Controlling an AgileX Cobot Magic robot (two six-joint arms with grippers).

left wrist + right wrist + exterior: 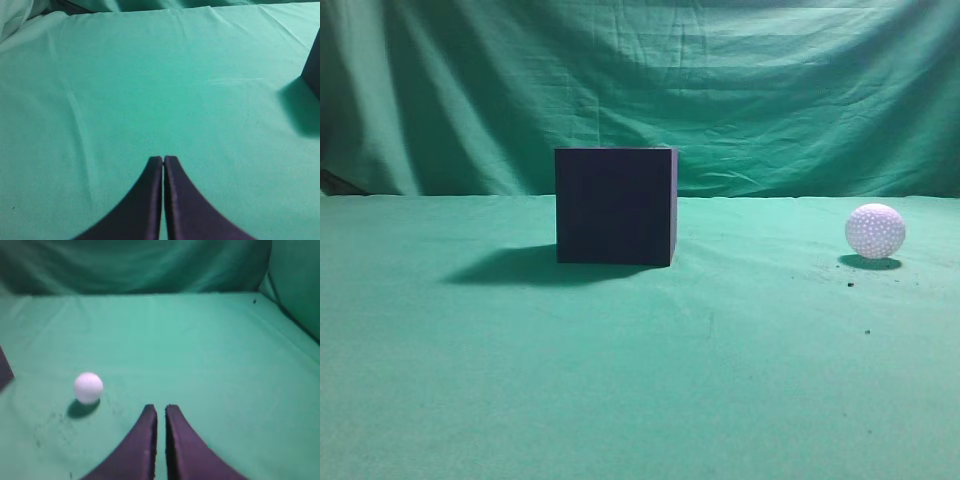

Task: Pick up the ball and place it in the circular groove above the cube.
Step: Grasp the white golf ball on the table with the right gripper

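The dark navy cube [615,206] stands on the green cloth near the middle of the exterior view; its top groove does not show from this height. The white dimpled ball [875,231] rests on the cloth far to the cube's right. In the right wrist view the ball [88,387] lies ahead and to the left of my right gripper [160,409], whose fingers are shut and empty. A corner of the cube [5,370] shows at the left edge. My left gripper [163,160] is shut and empty over bare cloth; the cube's edge [313,67] shows at the far right.
Green cloth covers the table [620,380] and hangs as a backdrop [640,80]. A few dark specks [850,284] lie near the ball. Neither arm shows in the exterior view.
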